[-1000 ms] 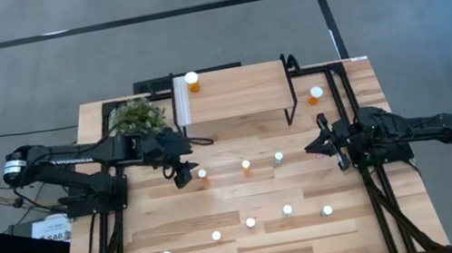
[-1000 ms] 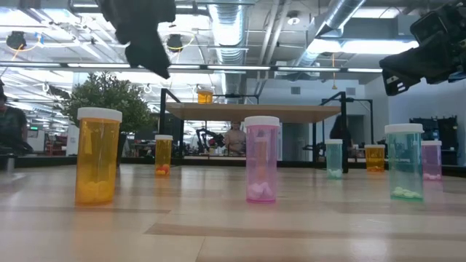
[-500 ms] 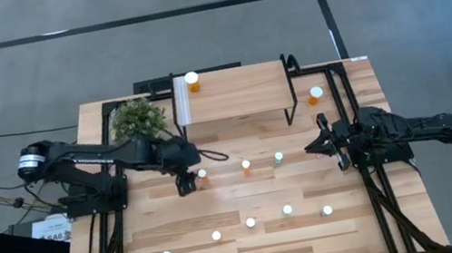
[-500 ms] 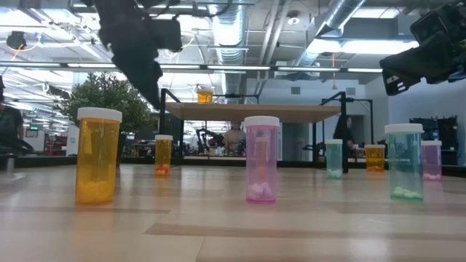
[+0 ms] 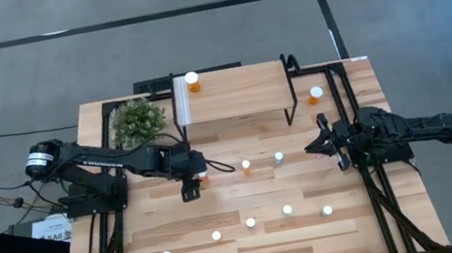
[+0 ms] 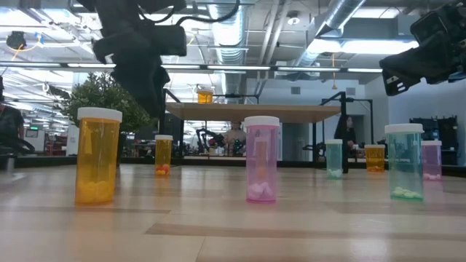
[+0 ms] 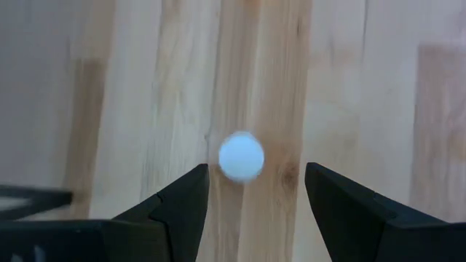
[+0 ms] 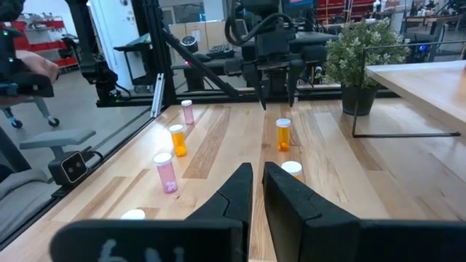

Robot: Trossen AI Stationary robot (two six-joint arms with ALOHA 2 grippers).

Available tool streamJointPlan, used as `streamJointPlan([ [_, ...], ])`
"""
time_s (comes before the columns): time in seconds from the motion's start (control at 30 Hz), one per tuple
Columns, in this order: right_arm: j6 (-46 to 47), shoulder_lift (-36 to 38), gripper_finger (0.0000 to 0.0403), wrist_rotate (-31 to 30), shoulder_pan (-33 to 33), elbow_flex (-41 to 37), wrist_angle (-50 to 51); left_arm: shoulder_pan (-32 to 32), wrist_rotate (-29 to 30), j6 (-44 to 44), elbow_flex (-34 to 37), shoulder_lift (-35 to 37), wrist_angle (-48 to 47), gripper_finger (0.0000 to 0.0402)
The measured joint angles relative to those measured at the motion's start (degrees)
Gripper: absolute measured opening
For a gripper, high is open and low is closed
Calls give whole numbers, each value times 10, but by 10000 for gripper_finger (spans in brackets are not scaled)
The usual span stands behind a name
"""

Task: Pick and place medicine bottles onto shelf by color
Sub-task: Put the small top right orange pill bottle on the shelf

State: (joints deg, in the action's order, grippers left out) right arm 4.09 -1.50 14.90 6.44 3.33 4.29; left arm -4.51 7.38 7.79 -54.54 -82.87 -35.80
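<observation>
The step in hand looks like the approach to a pick: the left gripper (image 5: pixel 188 188) hangs left of centre in the overhead frame, directly above an orange bottle (image 5: pixel 202 175) standing on the bench (image 5: pixel 181 244). Its wrist picture shows the bottle's white cap (image 7: pixel 242 156) centred in the wide gap between the two dark fingers (image 7: pixel 182 211), which are spread apart and hold nothing. In my judgement the next move calls for a straight descent until the fingers bracket the bottle's body, a close, then a lift toward the shelf (image 5: pixel 239 97) at the upper middle of the frame, where one orange bottle (image 5: pixel 192 81) already stands near the white strip. The right gripper (image 5: pixel 325 142) waits at the right of the frame with its fingers nearly together and empty. Other bottles stand scattered across the middle and lower bench, none yet touched.
</observation>
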Motion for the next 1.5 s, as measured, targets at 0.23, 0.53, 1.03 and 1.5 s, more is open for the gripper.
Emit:
streamJointPlan([
  [0.23, 0, 0, 61, 0, 0, 0, 0, 0, -4, 2, 0, -8, 15, 215],
  [0.53, 0, 0, 61, 0, 0, 0, 0, -8, -6, -6, 6, -8, 34, 215],
  [1.03, 0, 0, 61, 0, 0, 0, 0, -7, -3, -6, 42, -8, 88, 215],
  [1.5, 0, 0, 61, 0, 0, 0, 0, 17, -1, -18, 42, -8, 96, 215],
])
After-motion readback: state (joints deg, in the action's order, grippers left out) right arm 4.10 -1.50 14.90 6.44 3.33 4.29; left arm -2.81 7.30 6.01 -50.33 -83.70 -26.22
